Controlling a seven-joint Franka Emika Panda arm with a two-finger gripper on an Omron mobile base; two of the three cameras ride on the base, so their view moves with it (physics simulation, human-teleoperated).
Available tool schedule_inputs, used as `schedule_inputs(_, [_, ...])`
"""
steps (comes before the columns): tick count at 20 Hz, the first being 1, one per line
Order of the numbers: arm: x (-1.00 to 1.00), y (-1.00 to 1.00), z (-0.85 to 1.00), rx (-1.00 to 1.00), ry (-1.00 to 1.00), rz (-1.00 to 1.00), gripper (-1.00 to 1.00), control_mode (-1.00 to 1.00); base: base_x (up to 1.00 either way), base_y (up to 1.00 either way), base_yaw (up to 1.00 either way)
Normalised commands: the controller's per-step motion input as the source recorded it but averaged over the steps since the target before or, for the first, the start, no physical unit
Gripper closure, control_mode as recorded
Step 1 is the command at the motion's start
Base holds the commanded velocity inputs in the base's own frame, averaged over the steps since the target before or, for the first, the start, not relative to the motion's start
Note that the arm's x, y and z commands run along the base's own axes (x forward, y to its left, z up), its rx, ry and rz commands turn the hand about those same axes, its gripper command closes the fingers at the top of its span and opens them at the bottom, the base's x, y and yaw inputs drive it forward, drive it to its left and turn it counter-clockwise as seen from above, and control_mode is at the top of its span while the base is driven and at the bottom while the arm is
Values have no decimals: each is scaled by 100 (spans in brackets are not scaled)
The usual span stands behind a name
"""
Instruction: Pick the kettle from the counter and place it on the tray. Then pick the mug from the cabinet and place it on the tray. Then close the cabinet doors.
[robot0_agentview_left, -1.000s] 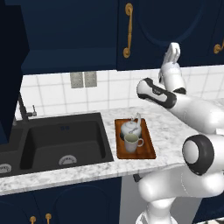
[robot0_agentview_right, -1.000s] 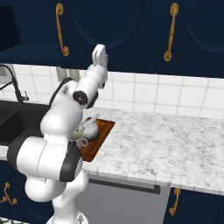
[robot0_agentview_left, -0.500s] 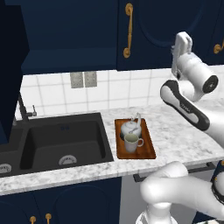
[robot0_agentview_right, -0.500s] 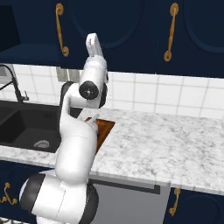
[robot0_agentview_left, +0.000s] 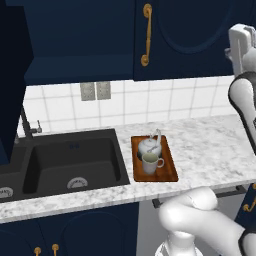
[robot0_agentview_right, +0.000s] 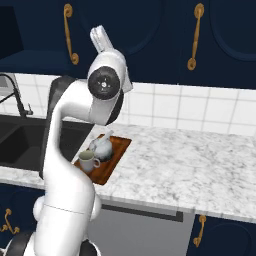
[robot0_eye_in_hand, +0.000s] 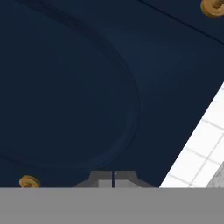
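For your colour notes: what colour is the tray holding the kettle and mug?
Reddish-brown wood. The tray shows best in the left base view.

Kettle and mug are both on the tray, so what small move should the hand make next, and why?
Probably press forward against the cabinet door. The kettle and mug already sit on the tray, and the hand, fingers shut, is raised facing that navy panel, so closing the doors seems to be what's left.
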Motion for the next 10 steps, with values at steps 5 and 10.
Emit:
schedule_inputs(5, [-76,70,-11,-20,7,-11,100,-100,0,0,0])
schedule_inputs(10, [-17,65,-32,-28,0,3,100,-100,0,0,0])
